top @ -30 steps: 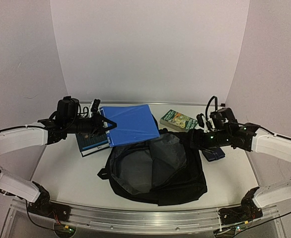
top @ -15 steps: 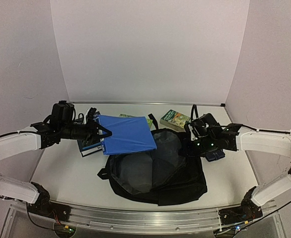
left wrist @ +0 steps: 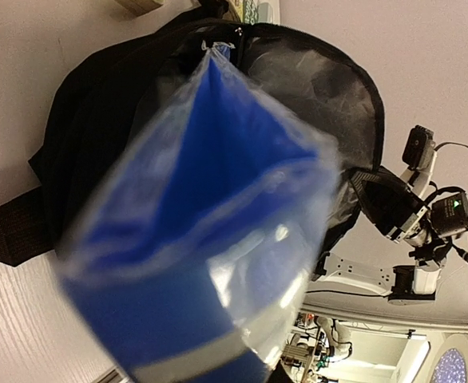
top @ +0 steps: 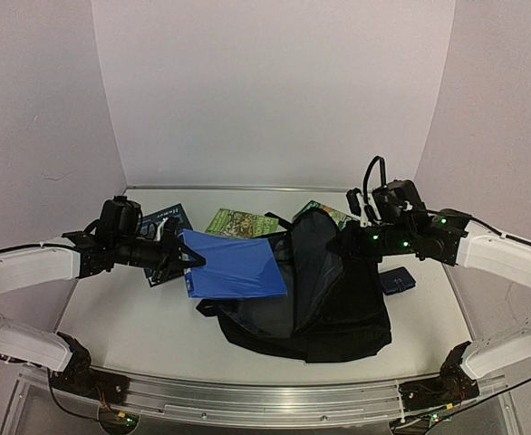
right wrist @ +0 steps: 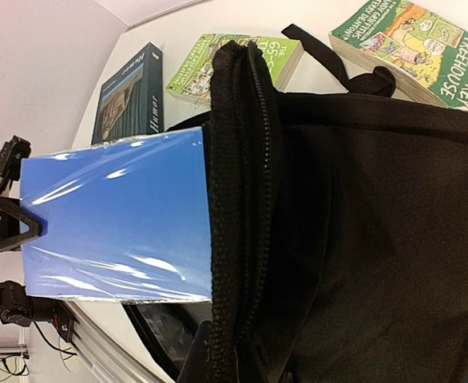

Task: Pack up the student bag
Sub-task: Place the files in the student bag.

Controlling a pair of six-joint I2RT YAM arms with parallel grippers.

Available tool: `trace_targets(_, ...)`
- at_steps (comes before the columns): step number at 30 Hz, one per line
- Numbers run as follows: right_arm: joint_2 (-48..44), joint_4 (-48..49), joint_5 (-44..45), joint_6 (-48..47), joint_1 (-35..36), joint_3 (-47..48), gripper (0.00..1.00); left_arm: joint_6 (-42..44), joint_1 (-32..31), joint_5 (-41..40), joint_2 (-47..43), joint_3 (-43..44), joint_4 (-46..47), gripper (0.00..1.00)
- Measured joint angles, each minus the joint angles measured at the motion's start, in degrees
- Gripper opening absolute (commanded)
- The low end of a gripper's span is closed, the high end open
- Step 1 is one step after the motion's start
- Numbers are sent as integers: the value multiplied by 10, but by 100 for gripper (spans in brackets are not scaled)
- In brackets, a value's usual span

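A dark blue book [right wrist: 126, 92] is marked "Humor". A green paperback [right wrist: 210, 68] shows "65-" and a second paperback [right wrist: 406, 44] shows "-Storey Treehouse" — all legible only from the right wrist. The student bag [top: 338, 299] sits in the middle of the table [top: 120, 317], its mouth facing left and its zipped rim pinched up by the closed right gripper [top: 352, 240]. The left gripper [top: 186, 258] clamps a blue plastic-sleeved folder [top: 234, 267], whose far edge is inside the bag's mouth. Only the top view shows a small dark blue pouch [top: 398, 281] — just right of the bag.
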Motion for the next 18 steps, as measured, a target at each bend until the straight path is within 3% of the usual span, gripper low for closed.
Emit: trace_targets(18,0,7,-55,1,0,29,0,-13,-36,66,194,20,171,0)
